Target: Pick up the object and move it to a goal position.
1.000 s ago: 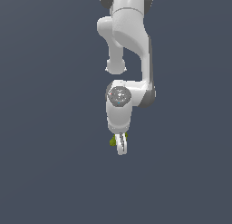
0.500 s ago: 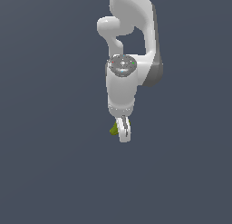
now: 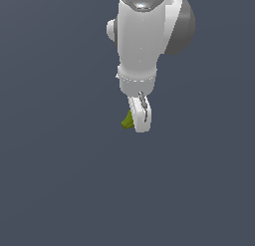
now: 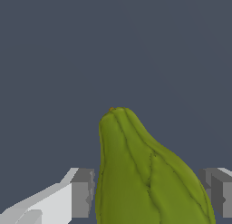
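Raised and drawn nearer the exterior camera than a second ago, with arm point(image 3: 142, 41) now filling more of that view and its upper links cut off at the frame's top edge; carried up along with it, the object point(image 3: 128, 120). Seen from the exterior view as a white, tapering forearm pointing straight down, ending in the end effector point(image 3: 139, 121), whose near finger point(image 3: 141, 113) covers most of what sits behind it. Peeking out on the exterior view's left of that finger, only a small olive-green sliver of the object, touching the finger and clear of any surface. Surrounded on every side by plain dark blue-grey background, with no desk edge to be made out. Shown far larger in the wrist view, the object point(image 4: 145, 173): ribbed, olive-green, narrowing to a blunt tip with a tiny brownish spot, broadening toward the camera. Flanking it in that view, the two grey finger pads point(image 4: 82, 193), one on each side; one pad right against the green skin, the other point(image 4: 217, 189) just beside it with a thin dark gap at the visible part. Clamped on the object, by all appearances, and held aloft between the fingers.
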`<move>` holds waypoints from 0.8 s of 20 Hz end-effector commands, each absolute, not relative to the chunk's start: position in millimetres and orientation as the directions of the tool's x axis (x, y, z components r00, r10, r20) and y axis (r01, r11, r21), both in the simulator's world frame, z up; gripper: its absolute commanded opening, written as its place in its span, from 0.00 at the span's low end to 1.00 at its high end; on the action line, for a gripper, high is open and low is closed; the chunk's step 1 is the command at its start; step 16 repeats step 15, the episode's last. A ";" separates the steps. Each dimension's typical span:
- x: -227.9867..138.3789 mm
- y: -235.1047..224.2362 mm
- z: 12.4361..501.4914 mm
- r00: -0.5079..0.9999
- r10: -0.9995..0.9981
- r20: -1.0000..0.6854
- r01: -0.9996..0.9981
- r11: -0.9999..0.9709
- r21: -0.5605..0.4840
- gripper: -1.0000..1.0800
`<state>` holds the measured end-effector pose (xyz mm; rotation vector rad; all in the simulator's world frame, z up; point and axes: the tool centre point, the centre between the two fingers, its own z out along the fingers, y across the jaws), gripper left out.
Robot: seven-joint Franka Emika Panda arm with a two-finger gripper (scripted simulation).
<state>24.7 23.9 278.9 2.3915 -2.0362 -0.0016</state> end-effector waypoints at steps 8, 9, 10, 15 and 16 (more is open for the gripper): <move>16.9 29.2 349.5 0.160 -0.987 0.001 -0.987 -0.160 0.000 0.00; 16.7 29.5 353.3 0.160 -0.987 0.001 -0.987 -0.160 0.000 0.00; 16.5 30.0 356.5 0.161 -0.987 0.001 -0.987 -0.161 0.000 0.00; 16.2 30.8 363.5 0.161 -0.987 0.000 -0.987 -0.161 0.000 0.00; 16.2 30.8 363.5 0.161 -0.987 0.000 -0.987 -0.161 0.000 0.00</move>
